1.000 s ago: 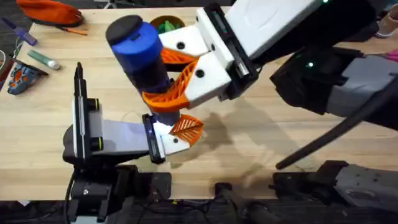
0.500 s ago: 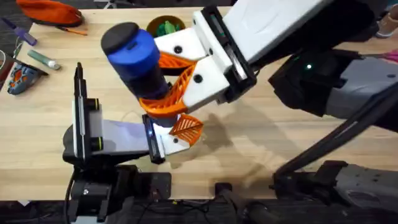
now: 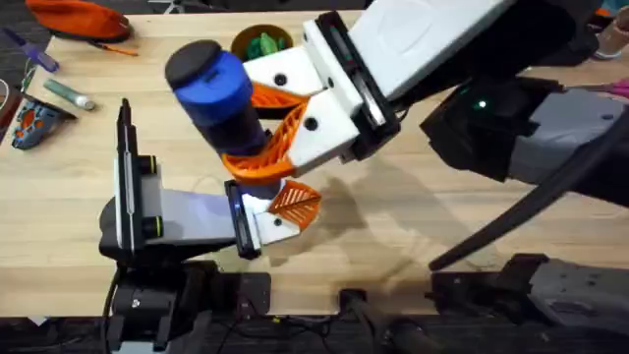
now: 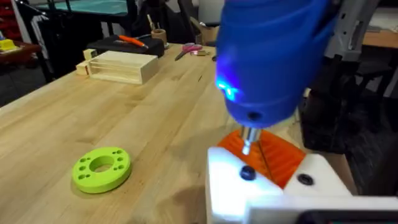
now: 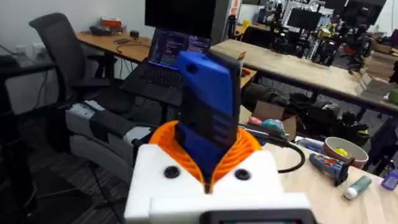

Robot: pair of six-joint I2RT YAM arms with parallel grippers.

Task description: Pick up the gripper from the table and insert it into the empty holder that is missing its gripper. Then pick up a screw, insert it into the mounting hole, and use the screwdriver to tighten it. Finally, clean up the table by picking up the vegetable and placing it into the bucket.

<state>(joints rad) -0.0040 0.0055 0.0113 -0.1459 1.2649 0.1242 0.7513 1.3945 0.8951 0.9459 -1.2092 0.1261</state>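
My right gripper (image 3: pixel 246 128) reaches across the table, shut on the blue screwdriver (image 3: pixel 221 93), which it holds upright. The left arm lies low on the table, and its gripper (image 3: pixel 285 208) sits right under the screwdriver, white mounts together with orange wedges between them. In the left wrist view the screwdriver (image 4: pixel 273 56) shows a blue light, and its metal tip (image 4: pixel 247 140) hangs just above the mounting hole (image 4: pixel 247 174) in the white holder (image 4: pixel 224 186). The orange gripper wedge (image 4: pixel 270 155) sits against that holder. Something green (image 3: pixel 262 44) lies inside the bucket (image 3: pixel 241 39) at the far edge.
A lime-green ring disc (image 4: pixel 101 168) lies on the table beside the left gripper, and a wooden block (image 4: pixel 118 65) stands farther off. A small tube (image 3: pixel 69 93), an orange-and-blue tool (image 3: pixel 29 123) and an orange pouch (image 3: pixel 84 18) occupy the far left corner.
The right gripper has carried the screwdriver slightly left and toward the left gripper since a second ago. In the last half second it barely moved. The left arm has stayed still.
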